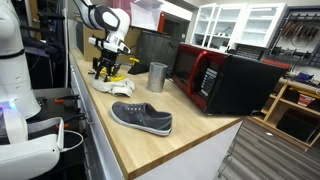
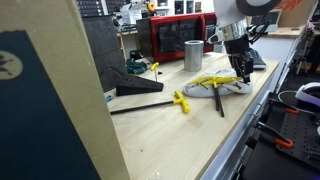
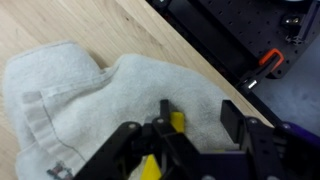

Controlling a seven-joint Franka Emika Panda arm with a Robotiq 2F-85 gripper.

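Over the white towel [image 3: 70,90] on the wooden tabletop [image 3: 90,22] we see the claw [image 3: 182,128] released astride 1 yellow tool [image 3: 176,120]; white cabinets [image 1: 245,22] stand far beyond it.

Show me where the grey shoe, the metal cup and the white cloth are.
grey shoe [image 1: 141,118]: in an exterior view, on its side.
metal cup [image 1: 157,78]: in an exterior view, on its wall.
white cloth [image 3: 70,95]: wrist view, on a bare fold left of the fingers.
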